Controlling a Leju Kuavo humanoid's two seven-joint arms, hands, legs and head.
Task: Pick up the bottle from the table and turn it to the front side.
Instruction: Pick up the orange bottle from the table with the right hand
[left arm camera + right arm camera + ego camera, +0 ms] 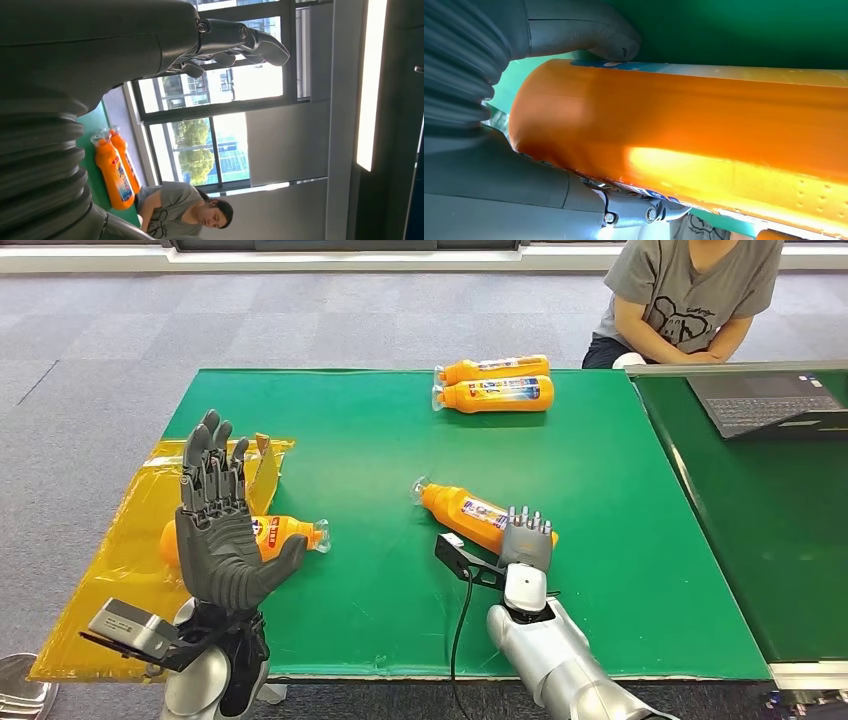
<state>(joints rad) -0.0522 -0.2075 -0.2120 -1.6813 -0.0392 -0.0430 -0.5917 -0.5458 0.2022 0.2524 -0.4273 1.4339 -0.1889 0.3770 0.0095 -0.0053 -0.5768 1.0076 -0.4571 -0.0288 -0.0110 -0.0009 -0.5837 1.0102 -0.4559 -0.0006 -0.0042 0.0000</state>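
We count four orange bottles. The task bottle lies on its side mid green table, cap toward the far left; the right hand covers its base end. The right wrist view shows what the head view hides: thumb on one side, fingers on the other, the bottle between them, label cut off. Left hand raised, fingers spread, holding nothing, partly hiding a bottle on the yellow bag. Two bottles lie side by side at the far edge. Person seated, cropped; laptop cut off.
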